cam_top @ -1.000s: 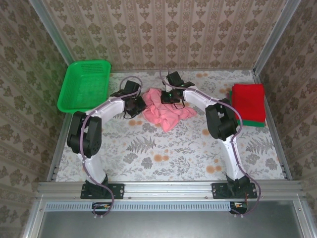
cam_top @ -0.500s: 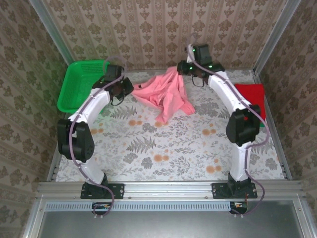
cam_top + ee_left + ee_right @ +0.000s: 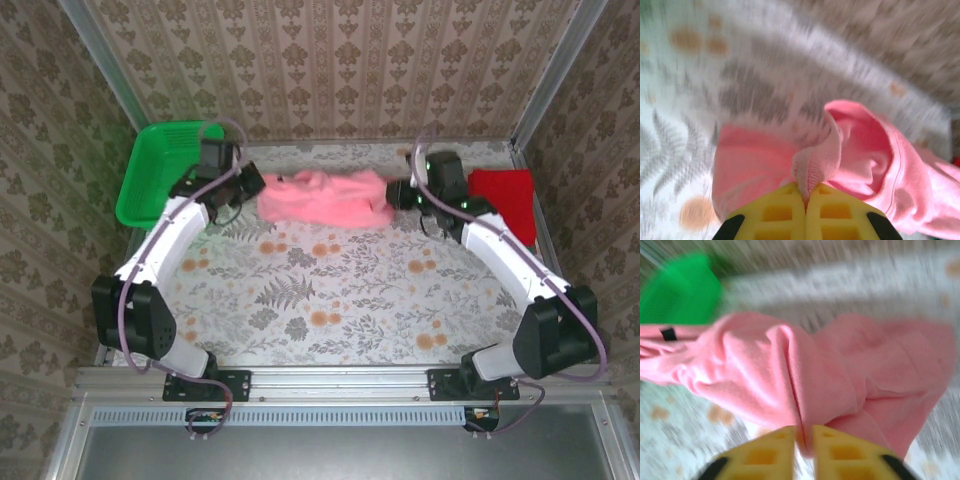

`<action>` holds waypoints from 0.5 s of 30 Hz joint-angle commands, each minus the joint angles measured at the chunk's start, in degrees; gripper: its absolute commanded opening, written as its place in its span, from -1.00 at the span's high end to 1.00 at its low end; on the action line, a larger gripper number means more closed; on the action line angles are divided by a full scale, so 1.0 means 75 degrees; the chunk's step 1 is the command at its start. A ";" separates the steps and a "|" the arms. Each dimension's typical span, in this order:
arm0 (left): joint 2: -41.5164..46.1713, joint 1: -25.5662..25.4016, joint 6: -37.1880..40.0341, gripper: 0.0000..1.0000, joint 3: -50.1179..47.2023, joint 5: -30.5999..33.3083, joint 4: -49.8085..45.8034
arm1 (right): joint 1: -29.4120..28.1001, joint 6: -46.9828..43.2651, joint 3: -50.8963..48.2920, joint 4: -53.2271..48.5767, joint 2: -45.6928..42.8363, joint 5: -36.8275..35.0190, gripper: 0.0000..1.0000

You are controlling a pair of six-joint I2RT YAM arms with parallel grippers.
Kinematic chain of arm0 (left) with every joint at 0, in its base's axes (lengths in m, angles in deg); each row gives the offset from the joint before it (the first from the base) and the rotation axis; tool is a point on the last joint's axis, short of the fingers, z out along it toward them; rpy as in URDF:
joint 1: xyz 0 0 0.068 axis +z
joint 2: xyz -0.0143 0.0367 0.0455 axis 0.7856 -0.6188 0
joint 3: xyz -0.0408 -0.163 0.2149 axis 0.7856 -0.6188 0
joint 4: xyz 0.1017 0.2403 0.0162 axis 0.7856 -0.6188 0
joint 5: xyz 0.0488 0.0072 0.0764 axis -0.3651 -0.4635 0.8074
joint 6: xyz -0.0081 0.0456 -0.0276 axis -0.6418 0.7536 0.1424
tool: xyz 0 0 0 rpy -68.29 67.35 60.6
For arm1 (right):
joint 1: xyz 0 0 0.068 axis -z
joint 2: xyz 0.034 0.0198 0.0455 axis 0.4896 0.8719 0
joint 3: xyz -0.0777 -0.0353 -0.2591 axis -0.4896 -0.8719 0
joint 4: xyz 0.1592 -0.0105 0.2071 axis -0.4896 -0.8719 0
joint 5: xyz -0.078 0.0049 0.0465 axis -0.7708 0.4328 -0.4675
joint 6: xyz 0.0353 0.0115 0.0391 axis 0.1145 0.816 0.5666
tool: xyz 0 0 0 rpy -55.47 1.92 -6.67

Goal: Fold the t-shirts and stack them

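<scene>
I am holding the pink shirt (image 3: 325,198) stretched out as a bunched band between my two claws, over the far part of the worktop (image 3: 330,290). My left claw (image 3: 247,185) is clenching the shirt's left end. In the left wrist view, its yellow fingers (image 3: 785,212) are meeting on a small pinched fold of pink cloth, with the rest billowing away to the right. My right claw (image 3: 398,193) is gripping the right end. In the right wrist view, a pleat of cloth is running down between its fingers (image 3: 770,452), and a small black tag (image 3: 668,333) is showing at the shirt's far end. Whether the shirt's lower edge is touching the worktop, I cannot tell. The folded red shirt (image 3: 505,200) is lying just beyond my right arm at the worktop's right edge. The green basket (image 3: 160,175) is leaning at the far left corner, just behind my left claw.
</scene>
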 commanded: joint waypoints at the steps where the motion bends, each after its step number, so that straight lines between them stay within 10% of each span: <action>1: -0.0139 -0.0539 -0.0060 1.00 -0.1239 -0.0270 -0.0246 | -0.0088 0.0305 -0.1139 -0.0098 -0.0900 -0.0451 -0.23; 5: -0.0230 -0.0950 -0.0513 1.00 -0.2323 -0.0260 0.0380 | -0.0205 0.0101 -0.1168 -0.0411 -0.0897 -0.0592 -0.56; 15: -0.0265 -0.0843 -0.0724 1.00 -0.2505 0.0335 0.0633 | -0.0575 -0.0178 0.0375 -0.0599 0.1550 -0.0372 -0.56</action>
